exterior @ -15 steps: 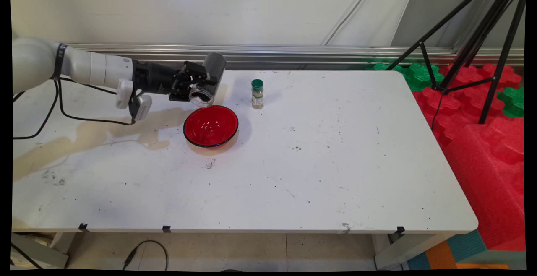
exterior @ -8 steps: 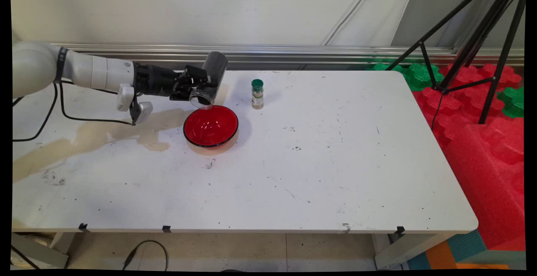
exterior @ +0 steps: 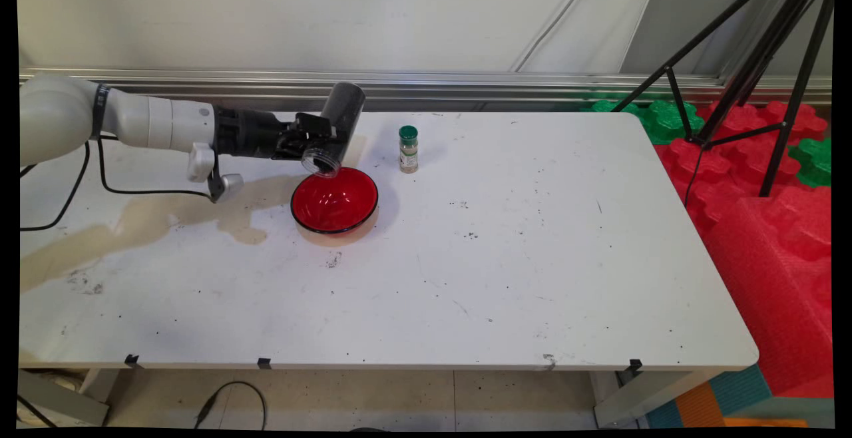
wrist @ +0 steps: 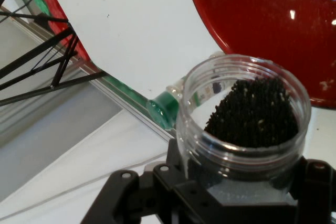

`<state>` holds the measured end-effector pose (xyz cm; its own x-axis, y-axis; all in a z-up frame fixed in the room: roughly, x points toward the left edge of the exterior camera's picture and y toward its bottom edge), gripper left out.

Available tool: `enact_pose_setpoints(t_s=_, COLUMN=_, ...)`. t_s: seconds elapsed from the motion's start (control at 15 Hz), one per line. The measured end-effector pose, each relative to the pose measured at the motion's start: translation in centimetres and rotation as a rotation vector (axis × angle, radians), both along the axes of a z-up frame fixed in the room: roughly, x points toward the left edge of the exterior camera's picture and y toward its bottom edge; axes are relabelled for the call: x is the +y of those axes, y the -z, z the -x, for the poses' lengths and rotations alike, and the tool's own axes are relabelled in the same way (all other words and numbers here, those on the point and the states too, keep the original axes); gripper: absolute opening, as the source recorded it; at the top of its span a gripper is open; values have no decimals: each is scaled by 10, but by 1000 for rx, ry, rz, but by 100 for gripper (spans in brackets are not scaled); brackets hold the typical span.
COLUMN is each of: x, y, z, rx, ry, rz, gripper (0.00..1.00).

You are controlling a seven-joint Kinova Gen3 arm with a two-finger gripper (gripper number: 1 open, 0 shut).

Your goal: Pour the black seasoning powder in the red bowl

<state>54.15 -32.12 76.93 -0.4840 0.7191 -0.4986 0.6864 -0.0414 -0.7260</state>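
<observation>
Jar over bowl, spice bottle to the right

The tilted jar point(exterior: 336, 128) hangs mouth-down over the bowl's point(exterior: 334, 200) far rim; the spice bottle point(exterior: 408, 149) stands right of both, on the table point(exterior: 506, 258).

White table point(exterior: 506, 278), top scuffed w/ dark specks; arm's tan shadow point(exterior: 143, 218) across its left part. Small black tape tabs point(exterior: 264, 363) along near edge. Behind table: pale wall point(exterior: 299, 18) w/ metal rail point(exterior: 466, 82) running along its base. Right of table: red foam blocks point(exterior: 772, 251), stacked, w/ green foam pieces point(exterior: 665, 118) at far corner. Black tripod legs point(exterior: 779, 58) stand at upper right. Tiled floor point(exterior: 399, 398) below near edge; black cable point(exterior: 233, 401) loops on it. Lighting even, soft shadows
</observation>
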Motion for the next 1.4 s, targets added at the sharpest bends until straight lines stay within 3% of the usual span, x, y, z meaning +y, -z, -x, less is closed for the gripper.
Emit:
enact_pose_setpoints(t_s=0.67, x=3, y=6, z=1, rx=-42, ry=22, rz=52, gripper=0)
enact_pose_setpoints(t_s=1.4, x=9, y=9, z=0, rx=-60, ry=39, rz=71, gripper=0)
